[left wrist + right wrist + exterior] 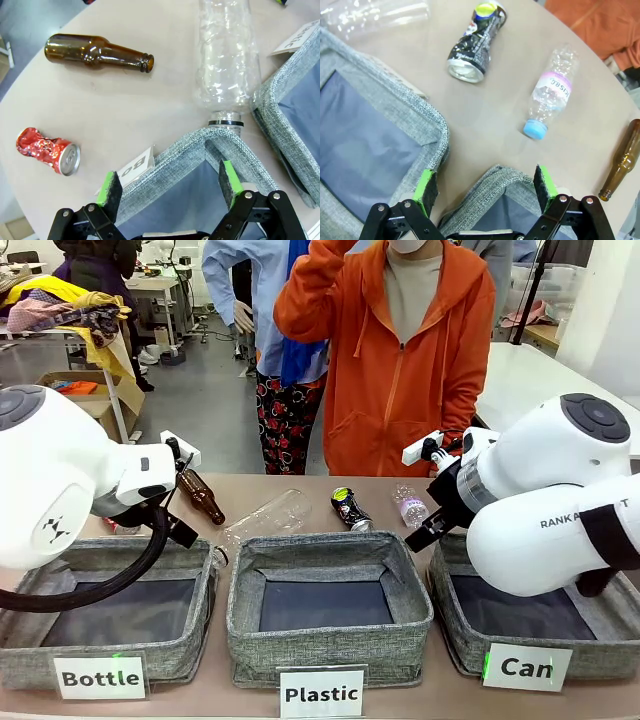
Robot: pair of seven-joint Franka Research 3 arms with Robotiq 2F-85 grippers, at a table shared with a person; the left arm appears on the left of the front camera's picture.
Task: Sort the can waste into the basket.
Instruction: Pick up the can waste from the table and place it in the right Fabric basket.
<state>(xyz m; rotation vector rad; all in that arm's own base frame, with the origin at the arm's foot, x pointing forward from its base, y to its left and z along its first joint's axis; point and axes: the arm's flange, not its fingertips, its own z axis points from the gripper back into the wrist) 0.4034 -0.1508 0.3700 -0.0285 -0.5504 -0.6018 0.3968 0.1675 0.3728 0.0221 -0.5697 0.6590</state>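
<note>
a: spot for the black can (350, 508)?
b: on its side on the table, just past the far right corner of the plastic bin (330, 640), silver end turned near. small clear bottle (410, 508) to its right, not touching.
a: and the red can (47, 151)?
b: crushed, lying on the table at the left, beyond the bottle bin (185, 150), apart from the brown bottle (97, 54). outside every bin.
a: the can basket (598, 658)?
b: near right, last in the row after the bottle and plastic bins, white label facing near.
a: right gripper (487, 180)?
b: hanging over the basket's far left corner, jaws spread wide, nothing between the green pads.
a: left gripper (170, 177)?
b: likewise spread wide and holding nothing, above the far corner of the bottle bin. neck of the large clear bottle (227, 55) right at that rim, between the bottle bin and the plastic bin.
a: farther out?
b: another brown bottle (622, 162) on the table right of the small clear one. person in an orange hoodie (400, 360) at the far side, one arm raised.
</note>
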